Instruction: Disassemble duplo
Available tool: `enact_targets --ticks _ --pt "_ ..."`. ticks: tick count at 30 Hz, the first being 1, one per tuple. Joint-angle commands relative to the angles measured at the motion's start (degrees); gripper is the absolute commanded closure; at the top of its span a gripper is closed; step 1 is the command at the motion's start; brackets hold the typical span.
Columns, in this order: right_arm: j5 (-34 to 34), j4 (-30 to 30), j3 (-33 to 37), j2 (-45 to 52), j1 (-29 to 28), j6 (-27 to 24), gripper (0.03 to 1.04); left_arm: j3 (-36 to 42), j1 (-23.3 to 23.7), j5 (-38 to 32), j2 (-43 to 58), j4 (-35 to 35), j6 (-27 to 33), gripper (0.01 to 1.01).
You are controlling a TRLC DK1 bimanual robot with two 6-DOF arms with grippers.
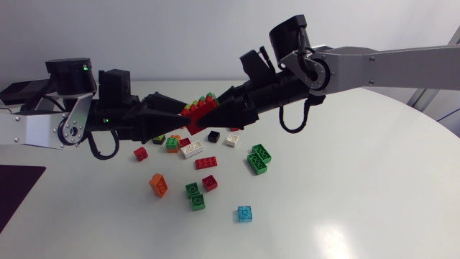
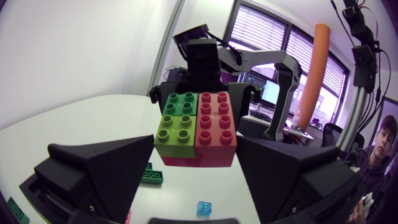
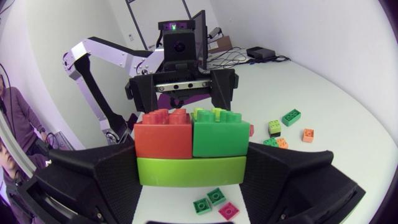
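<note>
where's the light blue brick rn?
Head view, lower middle: the light blue brick lies alone on the table, right of a green brick and well clear of the held duplo stack.

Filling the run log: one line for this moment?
left tool: shut on multicoloured plastic Duplo stack | right tool: shut on same stack | stack: held above white table
</note>
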Motion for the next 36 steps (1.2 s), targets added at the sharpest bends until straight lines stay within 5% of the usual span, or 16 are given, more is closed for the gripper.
enact_targets --ticks 1,8,11,21,29,36 --pt "-3.2 0.2 -0.1 -0.3 1.9 1.1 0.59 -0.7 0.0 -1.0 -0.6 0.0 -1.3 0.269" --pt "-3.1 0.2 -0.1 0.1 2.2 1.1 0.59 -0.6 -0.4 0.5 -0.8 0.0 -2.3 0.643" --pt "-3.1 0.2 0.0 0.3 2.4 1.1 0.59 -0.7 -0.7 1.1 -0.9 0.0 -2.6 0.731" --pt "-3.1 0.2 0.3 1.1 2.3 1.1 0.57 -1.3 -0.5 1.2 -2.8 0.2 -2.9 0.733" --pt "-3.1 -0.1 0.6 1.2 2.3 1.1 0.20 -1.4 -0.2 1.2 -3.1 0.6 -2.9 0.733" --pt "-3.1 -0.1 0.6 1.2 2.3 1.0 0.17 -1.4 0.3 1.2 -3.1 0.8 -2.7 0.733"
